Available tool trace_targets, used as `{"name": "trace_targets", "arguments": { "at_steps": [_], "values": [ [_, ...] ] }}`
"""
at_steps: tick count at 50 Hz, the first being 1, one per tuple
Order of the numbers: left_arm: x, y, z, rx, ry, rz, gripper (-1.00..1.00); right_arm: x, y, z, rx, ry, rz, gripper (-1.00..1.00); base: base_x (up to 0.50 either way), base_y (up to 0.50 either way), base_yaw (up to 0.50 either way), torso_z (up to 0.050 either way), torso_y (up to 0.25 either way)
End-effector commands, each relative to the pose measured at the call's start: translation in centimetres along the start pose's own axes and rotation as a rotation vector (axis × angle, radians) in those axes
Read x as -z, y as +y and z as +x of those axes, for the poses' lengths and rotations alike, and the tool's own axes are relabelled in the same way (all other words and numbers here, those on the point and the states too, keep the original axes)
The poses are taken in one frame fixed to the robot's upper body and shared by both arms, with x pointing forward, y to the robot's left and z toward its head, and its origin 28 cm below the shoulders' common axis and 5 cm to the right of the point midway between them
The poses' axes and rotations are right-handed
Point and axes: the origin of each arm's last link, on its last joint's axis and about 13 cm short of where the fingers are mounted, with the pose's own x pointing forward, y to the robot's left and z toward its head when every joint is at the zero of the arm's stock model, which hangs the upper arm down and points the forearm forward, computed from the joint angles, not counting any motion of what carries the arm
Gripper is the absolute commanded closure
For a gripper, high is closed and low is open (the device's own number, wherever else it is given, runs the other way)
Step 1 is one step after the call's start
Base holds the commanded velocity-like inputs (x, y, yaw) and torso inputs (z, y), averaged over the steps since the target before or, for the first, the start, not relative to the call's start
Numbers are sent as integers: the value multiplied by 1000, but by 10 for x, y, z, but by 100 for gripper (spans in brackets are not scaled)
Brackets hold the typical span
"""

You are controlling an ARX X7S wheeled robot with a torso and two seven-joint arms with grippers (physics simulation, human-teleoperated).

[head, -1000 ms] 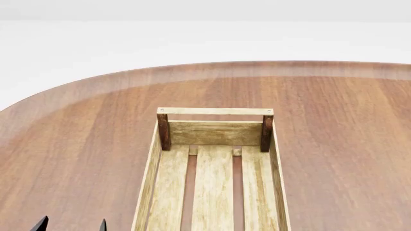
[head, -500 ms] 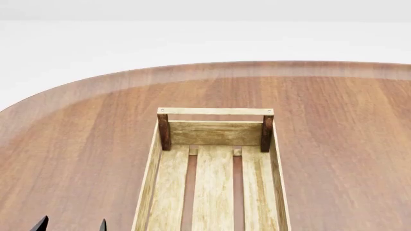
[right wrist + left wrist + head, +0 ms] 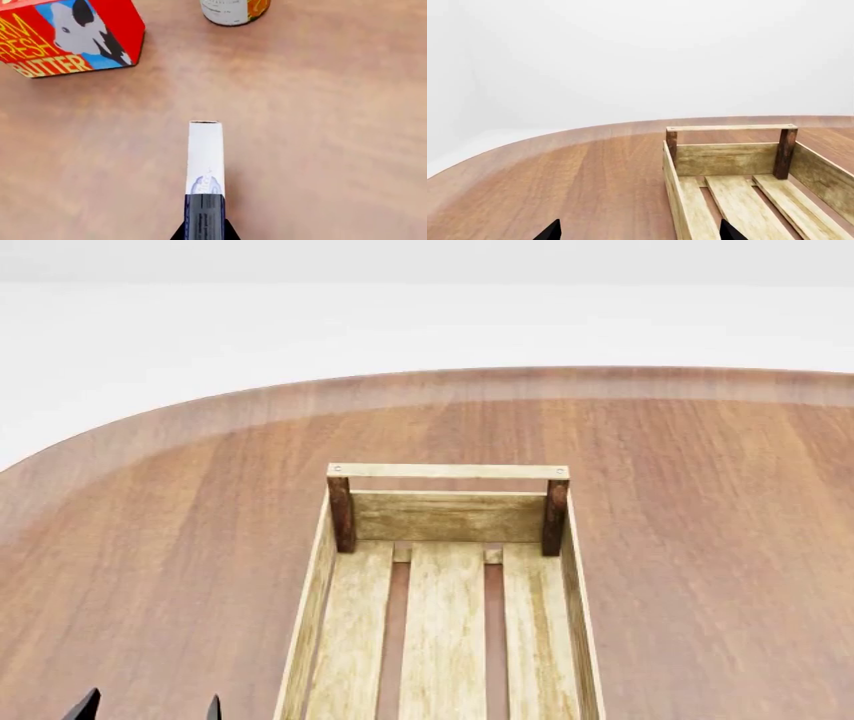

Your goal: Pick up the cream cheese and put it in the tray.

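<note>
Nothing has shifted in the head view over the past second: the tray (image 3: pixel 447 640) sits where it did on the round table (image 3: pixel 160 540), and the two dark fingertips of the left gripper (image 3: pixel 150 708) remain at the lower edge of the picture. The tray is a long crate of pale, grainy wood with three floor slats set apart by narrow gaps, low plank sides, dark brown corner posts and a light rail across the far end. The table is smooth reddish-brown wood with a paler band along its curved rim. Seen from the left wrist, the left gripper (image 3: pixel 639 231) stands wide, its black tips well apart, one over the bare table and one over the tray's (image 3: pixel 740 165) floor. From the right wrist, the right gripper (image 3: pixel 204 235) is closed on the cream cheese (image 3: pixel 205 160), a thin white box held edge-up above the table, with a faint blue mark near the black fingers. Beyond it stand a red butter box (image 3: pixel 67 35) with yellow lettering and a round can (image 3: pixel 233 11).
</note>
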Motion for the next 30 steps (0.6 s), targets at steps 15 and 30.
{"name": "trace_targets", "arguments": {
  "at_steps": [15,30],
  "values": [
    [0,0,0,-2,1,2,-100,-48,17,-63,-188,-190,-47,100,0,0,0,0,0],
    [1,0,0,-4,3,7,-100,-72,35,-95,-316,-291,-96,100,0,0,0,0,0]
  ]
}}
